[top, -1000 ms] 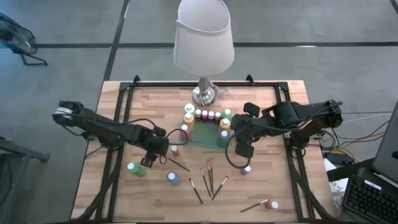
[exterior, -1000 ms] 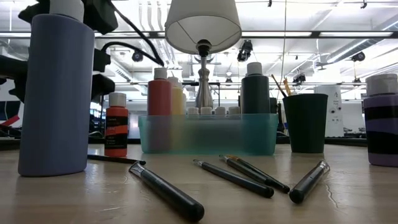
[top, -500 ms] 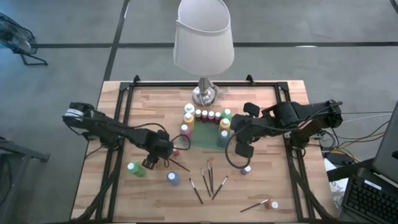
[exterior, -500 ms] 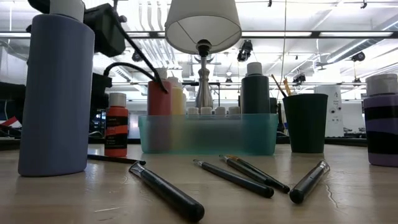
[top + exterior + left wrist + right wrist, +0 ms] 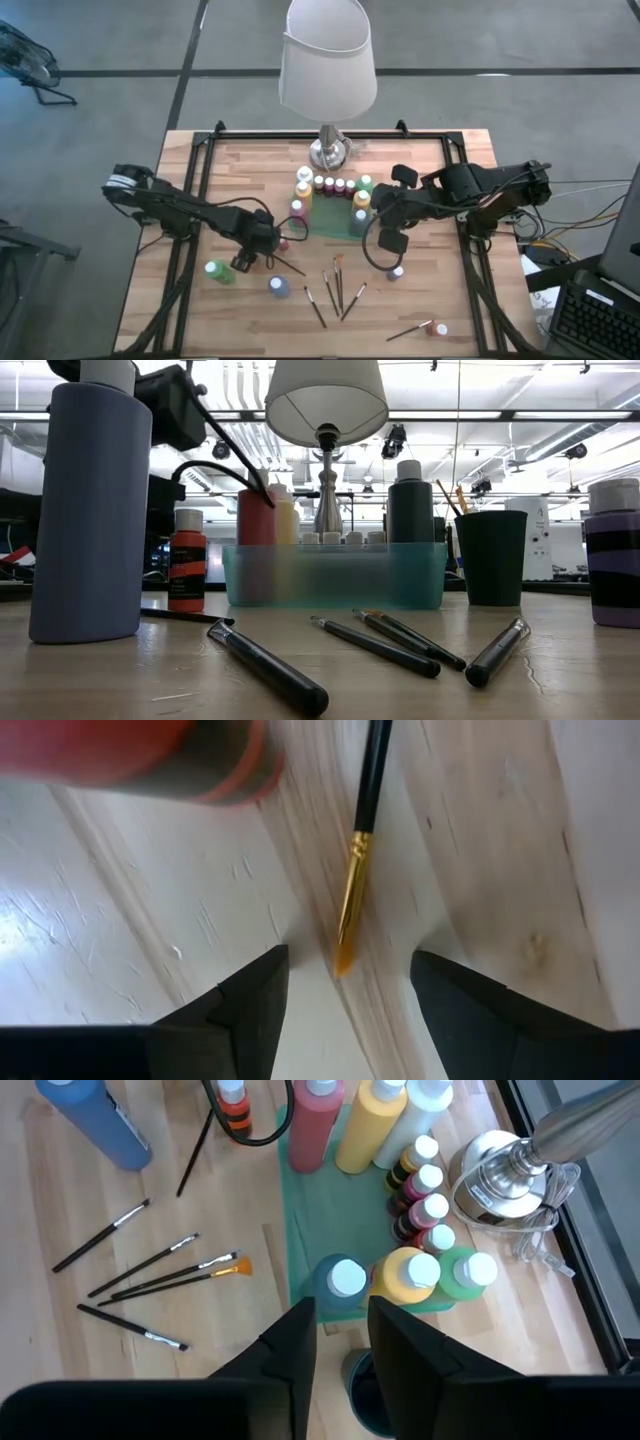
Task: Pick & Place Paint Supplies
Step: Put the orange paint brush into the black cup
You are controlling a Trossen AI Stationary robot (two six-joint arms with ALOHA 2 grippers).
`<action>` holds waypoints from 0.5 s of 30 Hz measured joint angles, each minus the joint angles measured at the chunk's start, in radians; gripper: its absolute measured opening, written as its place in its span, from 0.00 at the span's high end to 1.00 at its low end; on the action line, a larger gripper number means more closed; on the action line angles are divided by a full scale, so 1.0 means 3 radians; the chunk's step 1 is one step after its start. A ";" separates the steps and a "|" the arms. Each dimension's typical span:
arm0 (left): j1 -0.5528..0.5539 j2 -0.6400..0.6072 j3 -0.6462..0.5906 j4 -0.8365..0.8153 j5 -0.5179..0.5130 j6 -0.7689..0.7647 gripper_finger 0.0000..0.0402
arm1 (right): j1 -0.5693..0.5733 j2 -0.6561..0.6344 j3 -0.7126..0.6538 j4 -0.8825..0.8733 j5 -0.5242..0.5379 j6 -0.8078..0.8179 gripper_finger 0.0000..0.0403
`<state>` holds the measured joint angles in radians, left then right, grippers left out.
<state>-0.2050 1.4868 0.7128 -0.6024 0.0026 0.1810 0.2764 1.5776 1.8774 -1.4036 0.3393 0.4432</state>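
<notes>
High view: wooden counter (image 5: 200, 320). Lamp (image 5: 328, 60) at the far edge. Teal tray (image 5: 330, 222) mid-counter, paint bottles (image 5: 332, 185) standing in it. Loose paintbrushes (image 5: 336, 288) nearer. Left end effector (image 5: 262, 243) low by a small red bottle (image 5: 282, 243). Right end effector (image 5: 384, 222) above the tray's right end.

Low view: tall blue bottle (image 5: 88, 510) at left, brushes lying before the tray.

Left wrist view: fingers (image 5: 250, 1010) apart, empty, straddling a gold-ferruled brush (image 5: 357, 850) on the counter.

Right wrist view: fingers (image 5: 290, 1350) narrowly apart, holding nothing, over a dark cup (image 5: 362, 1380) beside the tray.
</notes>
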 joint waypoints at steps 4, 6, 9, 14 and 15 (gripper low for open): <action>0.0000 0.0000 0.0000 0.0048 0.0015 -0.0027 0.45 | 0.0000 0.0000 -0.0001 0.0000 0.0001 -0.0005 0.81; 0.0000 0.0005 0.0000 0.0061 0.0022 -0.0032 0.47 | 0.0000 0.0000 0.0000 0.0000 0.0003 -0.0005 0.82; -0.0002 0.0008 0.0000 0.0073 0.0034 -0.0035 0.52 | 0.0000 0.0000 -0.0001 0.0000 0.0003 -0.0006 0.83; -0.0003 0.0009 0.0005 0.0075 0.0088 -0.0045 0.64 | 0.0000 0.0000 -0.0001 -0.0001 0.0003 -0.0005 0.84; -0.0003 0.0010 0.0007 0.0067 0.0094 -0.0045 0.67 | 0.0000 0.0000 -0.0001 -0.0001 0.0003 -0.0005 0.84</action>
<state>-0.2058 1.4899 0.7149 -0.5822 0.0309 0.1677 0.2764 1.5776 1.8771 -1.4040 0.3401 0.4416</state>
